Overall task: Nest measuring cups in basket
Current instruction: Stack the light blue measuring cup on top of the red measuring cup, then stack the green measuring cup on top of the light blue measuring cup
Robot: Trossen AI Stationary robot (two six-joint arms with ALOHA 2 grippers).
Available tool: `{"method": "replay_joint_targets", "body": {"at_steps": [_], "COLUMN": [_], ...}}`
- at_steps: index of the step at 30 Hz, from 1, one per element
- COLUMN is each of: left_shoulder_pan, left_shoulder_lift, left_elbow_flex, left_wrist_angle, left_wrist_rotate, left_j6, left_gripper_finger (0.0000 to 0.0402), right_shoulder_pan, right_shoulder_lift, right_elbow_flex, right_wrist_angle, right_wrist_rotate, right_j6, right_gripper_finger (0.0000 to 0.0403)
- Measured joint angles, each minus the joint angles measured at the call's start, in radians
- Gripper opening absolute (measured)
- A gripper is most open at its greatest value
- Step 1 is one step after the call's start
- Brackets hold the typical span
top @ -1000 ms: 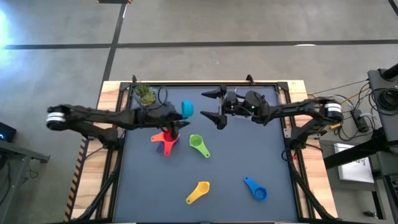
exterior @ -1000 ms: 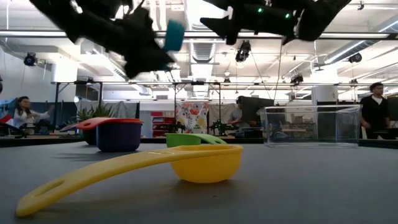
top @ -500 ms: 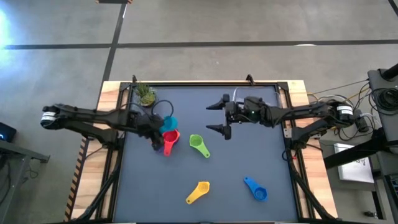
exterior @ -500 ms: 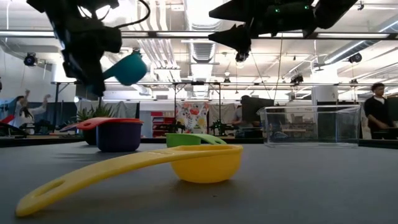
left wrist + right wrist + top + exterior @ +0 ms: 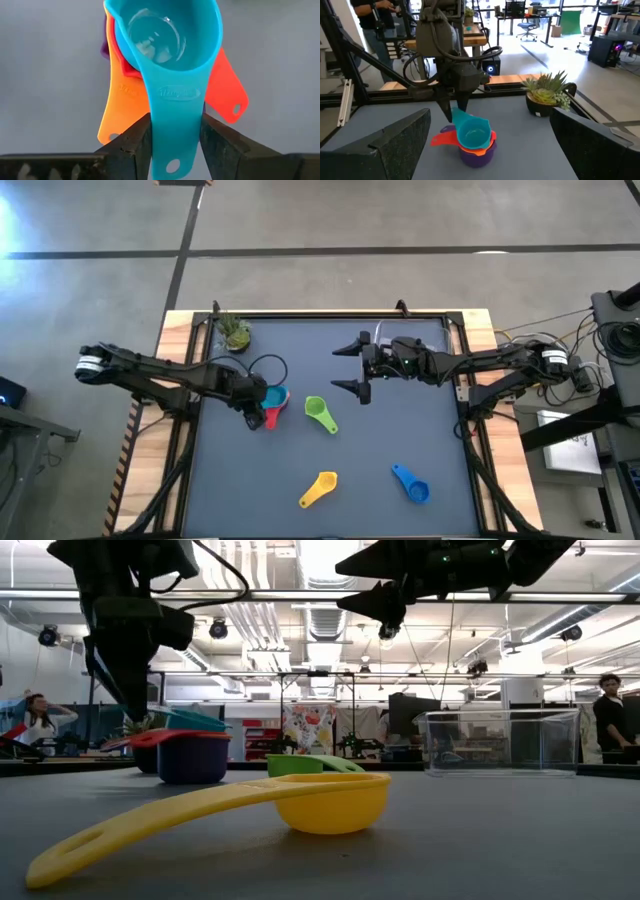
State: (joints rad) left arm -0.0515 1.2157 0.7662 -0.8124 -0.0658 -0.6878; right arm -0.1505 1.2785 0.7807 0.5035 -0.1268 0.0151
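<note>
While the left gripper (image 5: 175,145) grips the flat handle of the teal measuring cup (image 5: 170,40) between its two fingers (image 5: 132,142), the cup's bowl sits on top of a stack of other measuring cups at the left-centre of the worktop (image 5: 400,430). Jaw spacing is narrow, set by the width of the handle. In the right wrist view the stack reads, from the top: teal cup, orange cup (image 5: 476,145), purple cup (image 5: 476,156), with the red cup's (image 5: 442,139) handle projecting to one side. The left wrist view shows the orange and red handles fanned out on either side of the teal handle.

The right gripper (image 5: 352,368) hangs above the rear centre of the worktop, well apart from the stack, with its jaws spread fully wide and nothing between them.

Remaining measuring cups lie loose on the worktop:
- Green cup (image 5: 319,414): just beside the stack, toward the centre.
- Yellow cup (image 5: 320,489): near the front edge, nearest the low camera, handle resting on the surface.
- Blue cup (image 5: 410,484): near the front, on the right side.

The basket (image 5: 500,742) is seen in the low view as a clear rectangular bin standing upright on the far part of the worktop; it holds no cup that can be made out. A small potted plant (image 5: 234,333) stands at the rear left corner.
</note>
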Motion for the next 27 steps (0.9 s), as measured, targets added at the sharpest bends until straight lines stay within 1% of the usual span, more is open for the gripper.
{"method": "replay_joint_targets", "body": {"at_steps": [3, 6, 13, 15, 21, 27], "left_shoulder_pan": [0.000, -0.002, -0.005, -0.005, -0.005, -0.005], "left_shoulder_lift": [0.006, 0.006, -0.003, -0.011, -0.075, -0.191], "left_elbow_flex": [0.002, 0.003, 0.003, 0.003, 0.004, 0.004], "left_wrist_angle": [0.008, 0.012, 0.018, 0.018, 0.004, -0.003], "left_wrist_rotate": [0.000, 0.007, 0.089, 0.094, 0.088, 0.024], "left_j6": [0.000, -0.002, -0.001, 0.013, 0.023, 0.025], "left_gripper_finger": [0.0127, 0.0135, 0.0159, 0.0164, 0.0169, 0.0169], "right_shoulder_pan": [0.000, 0.000, 0.000, 0.000, 0.000, 0.002], "right_shoulder_lift": [0.000, 0.000, -0.008, -0.022, -0.103, -0.225], "right_elbow_flex": [0.000, 0.000, 0.000, 0.000, 0.000, 0.000], "right_wrist_angle": [-0.007, -0.013, -0.040, -0.046, -0.124, -0.268], "right_wrist_rotate": [0.000, 0.000, 0.019, 0.025, 0.026, 0.078], "right_j6": [0.000, 0.000, -0.034, -0.040, -0.060, -0.060], "right_gripper_finger": [0.0398, 0.0398, 0.0398, 0.0398, 0.0398, 0.0398]}}
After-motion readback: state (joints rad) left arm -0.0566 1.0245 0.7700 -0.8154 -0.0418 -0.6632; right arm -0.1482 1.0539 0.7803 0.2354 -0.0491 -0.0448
